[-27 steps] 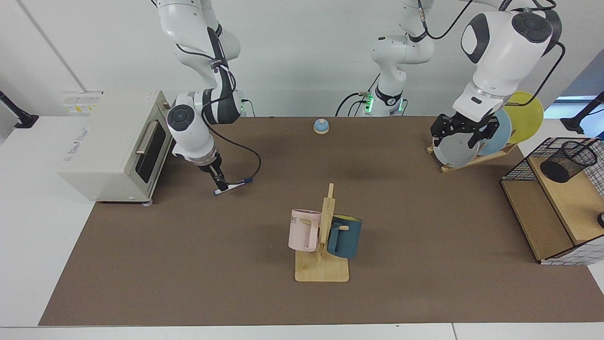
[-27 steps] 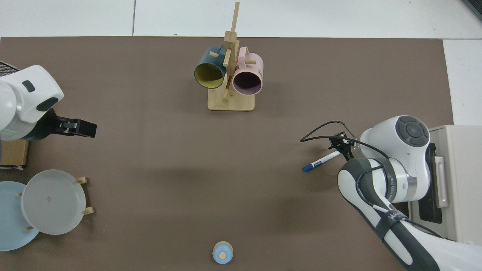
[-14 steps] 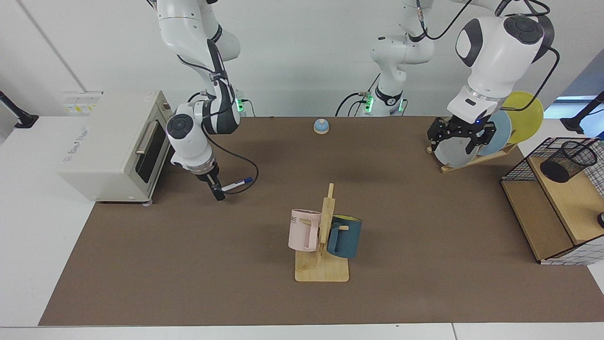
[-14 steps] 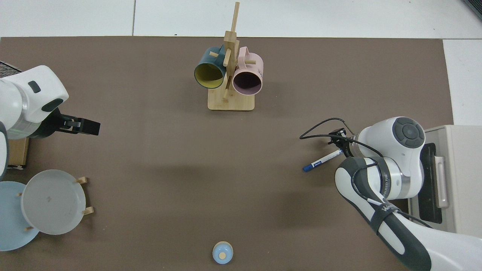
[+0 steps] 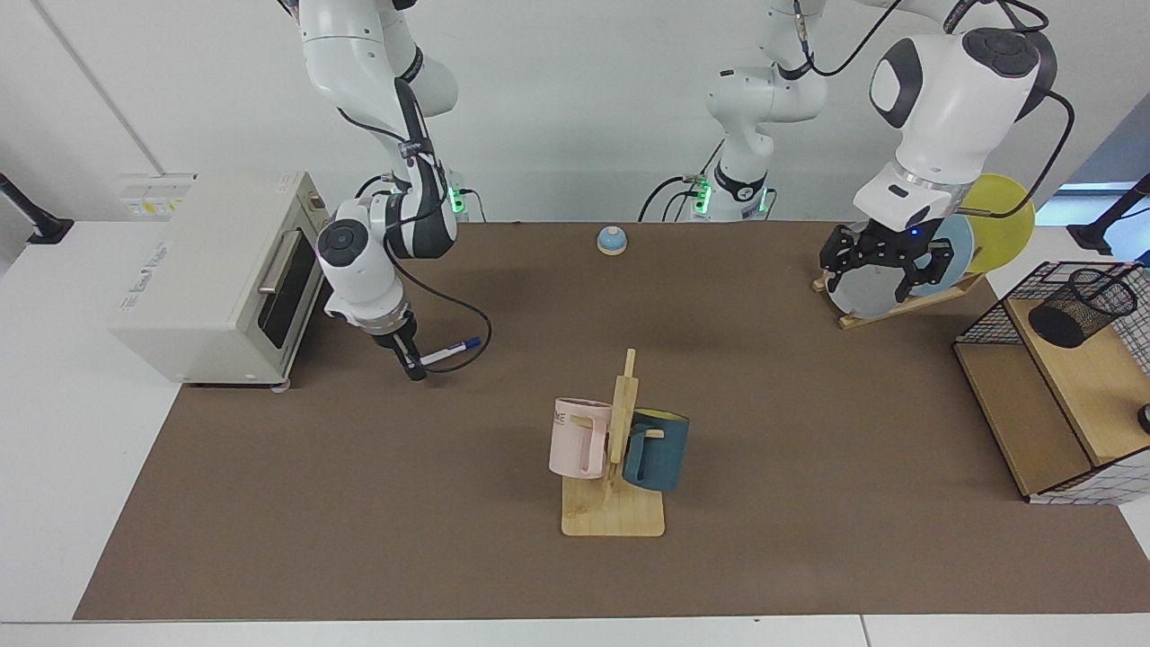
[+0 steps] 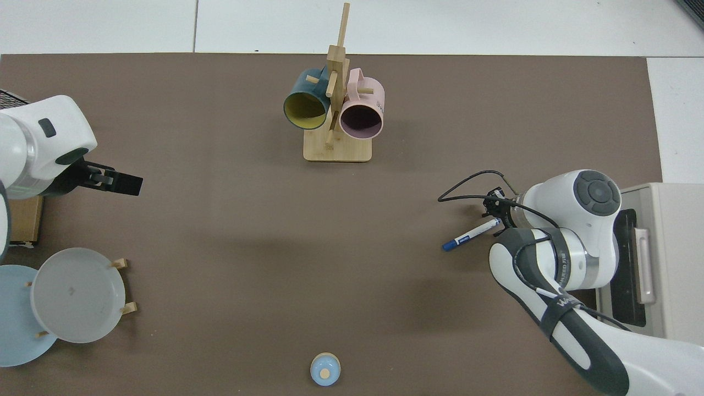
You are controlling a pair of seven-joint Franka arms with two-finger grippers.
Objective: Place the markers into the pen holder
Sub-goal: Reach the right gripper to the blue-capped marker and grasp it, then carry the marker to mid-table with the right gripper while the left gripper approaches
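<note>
Beside the toaster oven (image 5: 216,279), the right gripper (image 5: 411,364) is closing on the marker (image 5: 446,352) (blue cap outward); the left gripper (image 5: 885,261) waits open.

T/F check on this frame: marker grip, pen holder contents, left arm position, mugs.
1. The right gripper is closing on the marker at its white end. True.
2. The marker lies flat on the mat, not yet gripped. True: it is still on the mat, its blue cap pointing away from the toaster oven.
3. The pen holder already holds a marker. False: no marker shows in it; it stands on the wooden shelf of the wire basket.
4. The left gripper hangs in front of the plate rack, fingers open, holding nothing. True.
5. Both mugs hang on the wooden stand. True: pink mug, teal mug.
</note>
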